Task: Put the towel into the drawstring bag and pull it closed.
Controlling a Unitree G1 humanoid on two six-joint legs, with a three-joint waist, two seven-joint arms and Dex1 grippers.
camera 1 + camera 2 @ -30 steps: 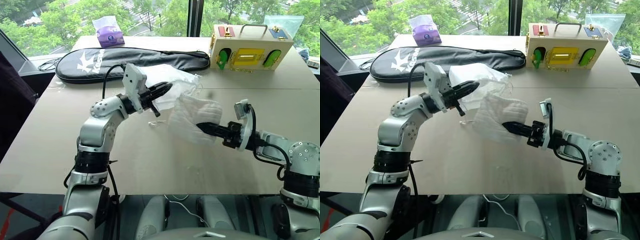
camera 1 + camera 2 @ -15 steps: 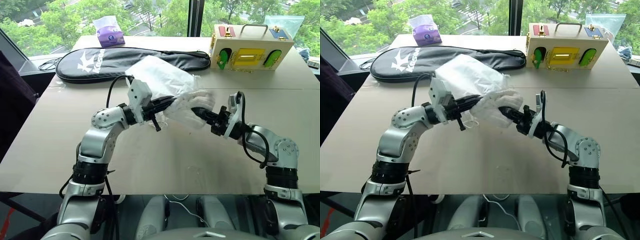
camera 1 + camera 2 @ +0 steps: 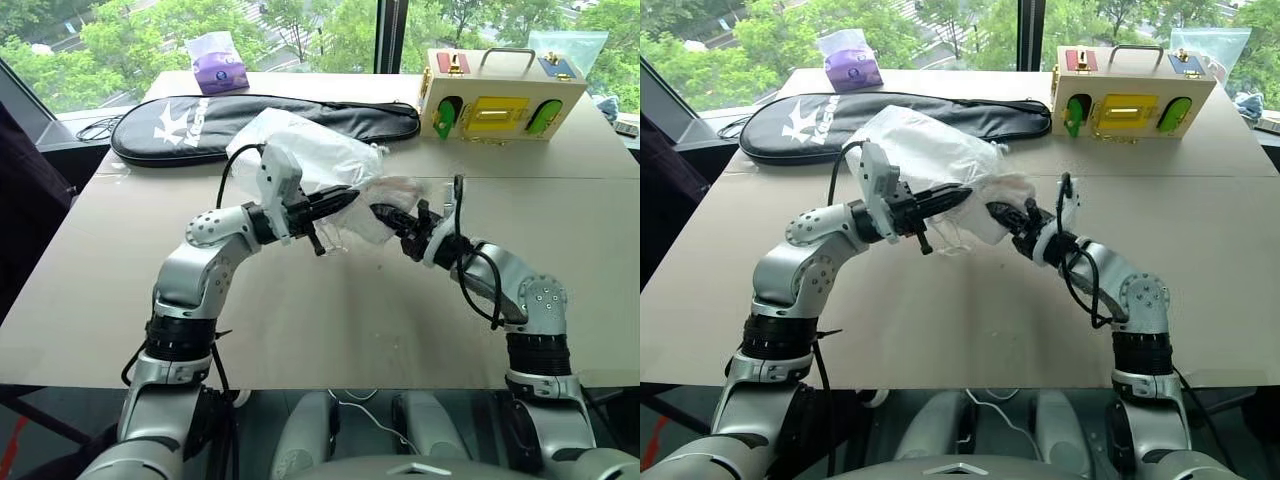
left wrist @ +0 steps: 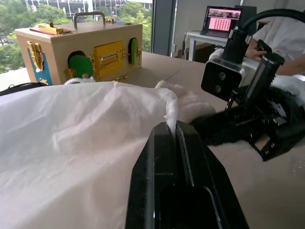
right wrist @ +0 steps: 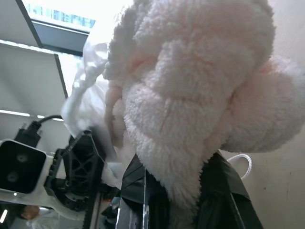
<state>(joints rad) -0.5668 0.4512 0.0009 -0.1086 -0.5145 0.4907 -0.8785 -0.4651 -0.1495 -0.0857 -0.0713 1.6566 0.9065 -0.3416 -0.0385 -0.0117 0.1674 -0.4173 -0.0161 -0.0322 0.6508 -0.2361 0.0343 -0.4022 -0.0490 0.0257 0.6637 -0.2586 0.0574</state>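
Insertion step. Left gripper pinches the rim of the drawstring bag, held above mid-table. Right gripper, clamped on the towel, sits at the bag mouth. Next, probably: push deeper, release inside, then find the cords.

I see a thin white, slightly see-through drawstring bag at centre, and the towel up close is fluffy off-white with a faint pink tinge. My pincers are black: the left pincer and the right pincer, on silver-grey arms. The surface is plain beige. At eleven o'clock lies a long black racket case with a white logo, and beyond it a purple tissue packet. At one o'clock stands a pale wooden box with a yellow panel, green doors and red and blue patches.
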